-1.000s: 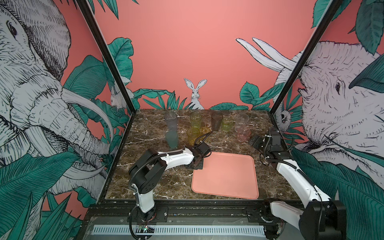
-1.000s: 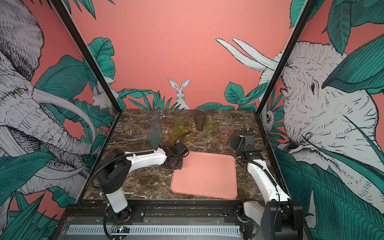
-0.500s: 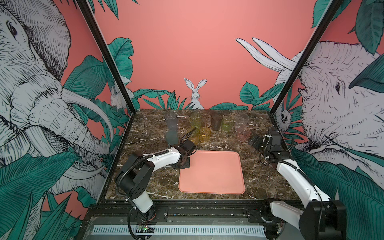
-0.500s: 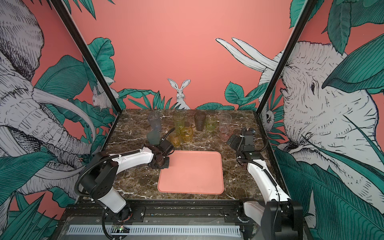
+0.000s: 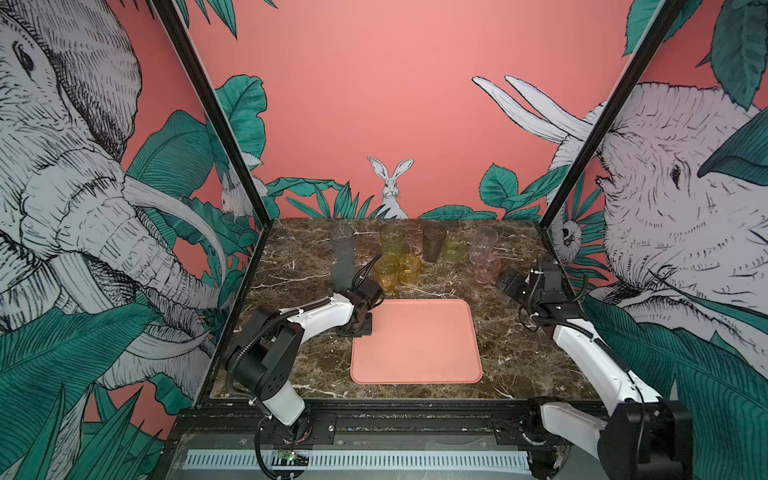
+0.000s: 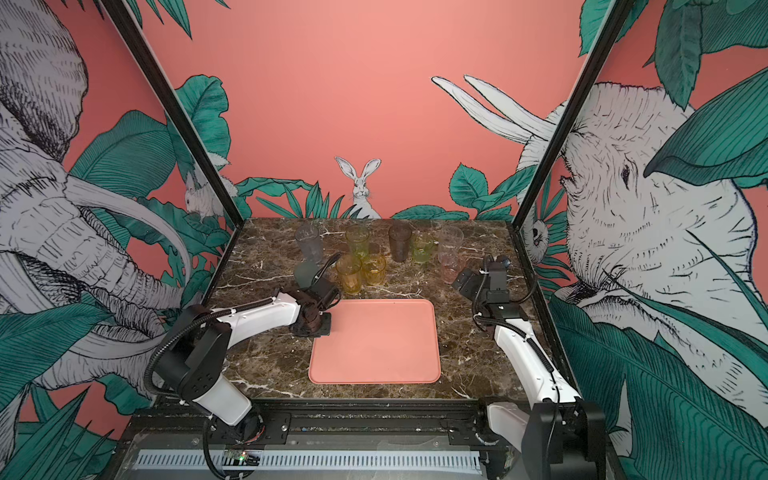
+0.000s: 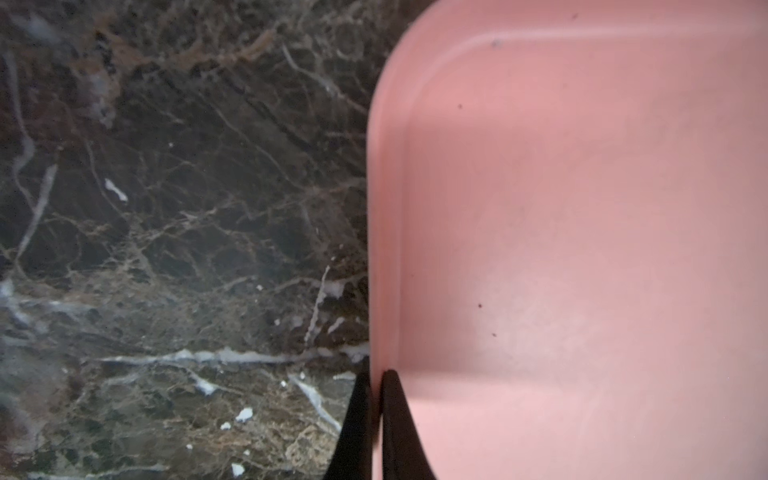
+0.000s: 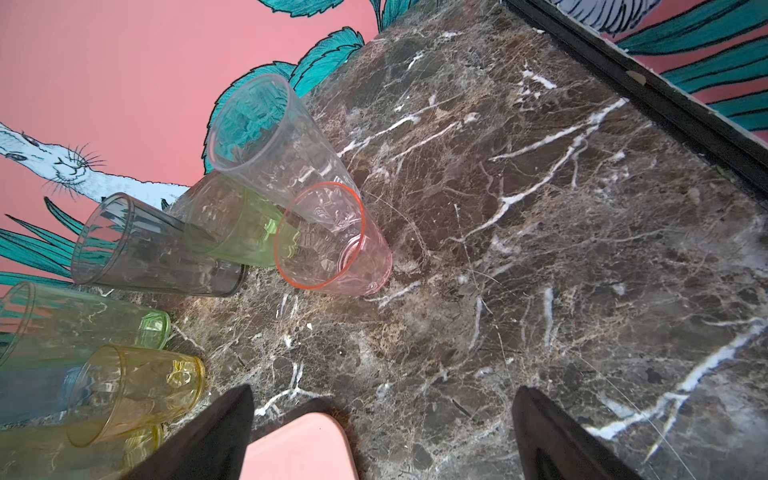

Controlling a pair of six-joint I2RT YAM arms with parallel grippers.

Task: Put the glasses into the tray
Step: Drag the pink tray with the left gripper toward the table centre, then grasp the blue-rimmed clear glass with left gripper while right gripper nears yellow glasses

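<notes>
Top views and both wrist views, tray (image 5: 415, 340) empty. I count all nine glasses (image 5: 434, 243) upright on the desk (image 5: 519, 353) behind the tray, none inside it. The left claw (image 5: 360, 330) is clenched on the tray's low rim near its rear left corner; the left wrist view shows the rim pinched between the two black fingers (image 7: 399, 419). The right claw (image 5: 509, 280) hangs released, jaws spread wide, near the pink glass (image 5: 487, 269) and apart from it.

Hazards, as I judge them:

(a) The two amber glasses (image 5: 386, 272) stand just behind the tray's rear edge, close to the left wrist and its cable (image 5: 365, 266). If I push or swing the tray rearward, the tray or the wrist could bowl them over.

(b) The grip is on one corner only. If I lift there, the tray would tilt or slip out of the thin pinch.

(c) In the right wrist view the pink glass (image 8: 332, 241) sits tight against the tall clear glass (image 8: 270, 137). A wide approach by the right claw (image 8: 382, 434) may clip the neighbour and topple it.

(d) These tumblers look light, so a hard squeeze could squirt one out sideways.
</notes>
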